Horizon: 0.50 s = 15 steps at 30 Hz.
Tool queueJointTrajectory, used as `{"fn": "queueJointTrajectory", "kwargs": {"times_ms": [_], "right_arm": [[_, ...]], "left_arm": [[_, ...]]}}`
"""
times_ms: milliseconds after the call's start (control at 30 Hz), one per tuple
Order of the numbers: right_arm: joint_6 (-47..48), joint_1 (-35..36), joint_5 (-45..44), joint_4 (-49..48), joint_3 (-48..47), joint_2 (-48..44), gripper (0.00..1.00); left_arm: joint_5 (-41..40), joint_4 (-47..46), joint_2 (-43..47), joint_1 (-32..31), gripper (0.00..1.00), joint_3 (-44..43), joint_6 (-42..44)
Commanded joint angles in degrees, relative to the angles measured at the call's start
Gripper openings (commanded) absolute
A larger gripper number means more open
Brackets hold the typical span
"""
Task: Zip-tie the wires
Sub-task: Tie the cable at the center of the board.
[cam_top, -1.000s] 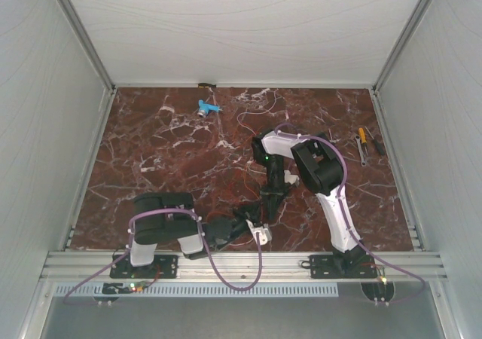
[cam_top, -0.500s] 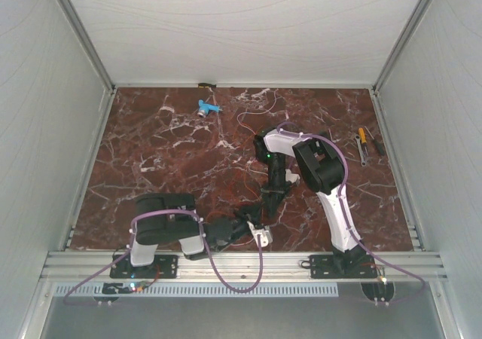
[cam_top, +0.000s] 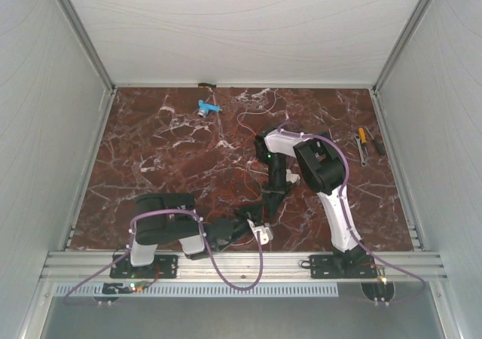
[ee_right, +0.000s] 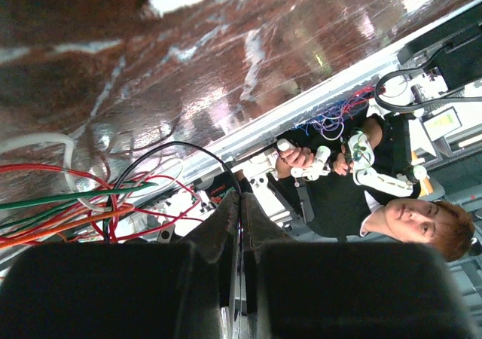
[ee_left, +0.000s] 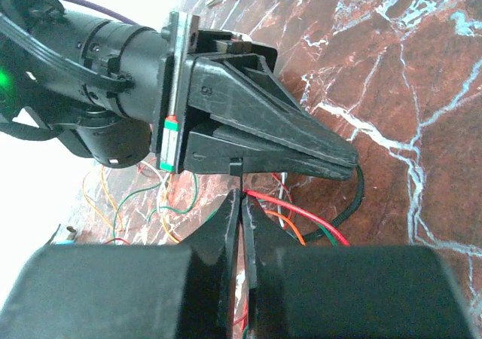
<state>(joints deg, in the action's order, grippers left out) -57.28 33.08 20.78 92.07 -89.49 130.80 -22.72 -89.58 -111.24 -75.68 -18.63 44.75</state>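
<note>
The wires (ee_right: pixel 53 217) are cut off at the right wrist view's 9 o'clock edge. From above they sit near the table's 6 o'clock, mostly hidden under both arms. The table (cam_top: pixel 151 158) is veined red-brown marble, enclosed by white walls. The bundle's long axis runs roughly 9 to 3 o'clock. The left gripper (ee_left: pixel 241 197) and right gripper (ee_right: pixel 239 200) have their fingers pressed together; whether either pinches a strand I cannot tell.
</note>
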Motion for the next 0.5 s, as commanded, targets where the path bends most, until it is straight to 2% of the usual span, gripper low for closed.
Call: {"fn": "queueJointTrajectory", "kwargs": {"times_ms": [0,467], "right_arm": [[1.9,0.0,1.3,-6.0,3.0,0.5,0.0],[3.0,0.4,1.6,-7.4,4.2,0.3,0.0]], "left_arm": [[-1.1,-15.4,2.2,0.9,0.0,-0.9,-2.4],[-0.5,-15.3,1.3,3.7,0.0,-2.7,0.2]]}}
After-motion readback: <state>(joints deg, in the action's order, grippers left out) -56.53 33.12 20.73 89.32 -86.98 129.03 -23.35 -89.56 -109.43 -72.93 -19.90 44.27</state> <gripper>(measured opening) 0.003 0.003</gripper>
